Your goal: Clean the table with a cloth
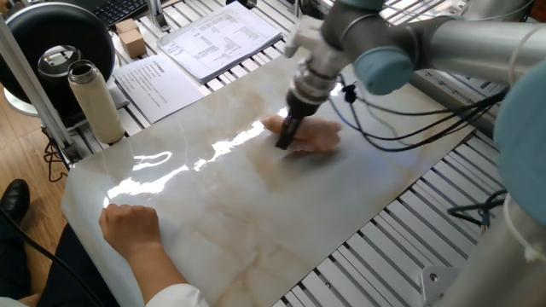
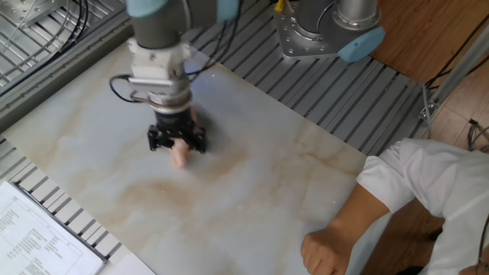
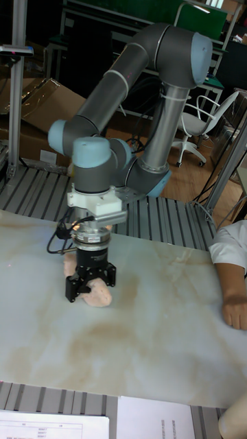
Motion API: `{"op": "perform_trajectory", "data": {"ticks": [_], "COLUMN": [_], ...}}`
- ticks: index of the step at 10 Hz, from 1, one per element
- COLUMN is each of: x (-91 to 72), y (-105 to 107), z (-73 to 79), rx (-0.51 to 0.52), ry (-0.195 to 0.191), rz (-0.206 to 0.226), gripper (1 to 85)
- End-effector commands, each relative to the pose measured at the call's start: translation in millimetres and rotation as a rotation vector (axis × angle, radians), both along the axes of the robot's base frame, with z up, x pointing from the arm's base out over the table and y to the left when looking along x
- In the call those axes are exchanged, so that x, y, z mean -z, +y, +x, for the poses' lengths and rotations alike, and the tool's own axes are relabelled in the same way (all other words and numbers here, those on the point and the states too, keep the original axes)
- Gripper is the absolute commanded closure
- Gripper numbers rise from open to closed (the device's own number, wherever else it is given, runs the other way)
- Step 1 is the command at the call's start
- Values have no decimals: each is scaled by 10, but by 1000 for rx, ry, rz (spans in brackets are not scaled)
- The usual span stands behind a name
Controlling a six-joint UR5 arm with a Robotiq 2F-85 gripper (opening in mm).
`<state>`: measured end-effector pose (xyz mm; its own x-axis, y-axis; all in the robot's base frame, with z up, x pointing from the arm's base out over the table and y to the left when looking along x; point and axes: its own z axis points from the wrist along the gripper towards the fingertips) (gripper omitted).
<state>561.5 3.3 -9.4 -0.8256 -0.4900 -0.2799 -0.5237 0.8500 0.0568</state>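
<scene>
The arm reaches down over the table, wrist vertical, its grey links bent back in an arch to the base. The gripper [image 1: 286, 136] [image 2: 177, 143] [image 3: 90, 278] points straight down — black fingers pressed low, closed on the pink cloth [image 1: 314, 135] [image 2: 180, 155] [image 3: 97, 295] bunched between and below the jaws. Cables loop beside the wrist.

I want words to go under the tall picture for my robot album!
The robot's gripper presses a pink cloth onto the marble table while a person's hand rests at its edge.
</scene>
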Motion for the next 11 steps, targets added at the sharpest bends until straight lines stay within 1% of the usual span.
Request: {"op": "perform_trajectory", "data": {"ticks": [1,2,3,4,5,6,7,8,9,10,11], "x": [-104,-131,-169,-213,-211,-164,-107,-60,-42,-60,-100], "y": [475,667,804,838,759,558,319,-33,-360,-676,-851], "z": [87,119,149,172,217,288,341,413,477,502,456], "rx": [92,126,150,161,118,49,-23,-120,-225,-314,-344], "ry": [15,16,21,28,13,-11,-26,-45,-54,-60,-64], "rz": [13,18,11,-24,-60,-77,-86,-128,-159,-200,-217], "gripper": [843,843,843,843,843,843,843,843,843,843,843]}}
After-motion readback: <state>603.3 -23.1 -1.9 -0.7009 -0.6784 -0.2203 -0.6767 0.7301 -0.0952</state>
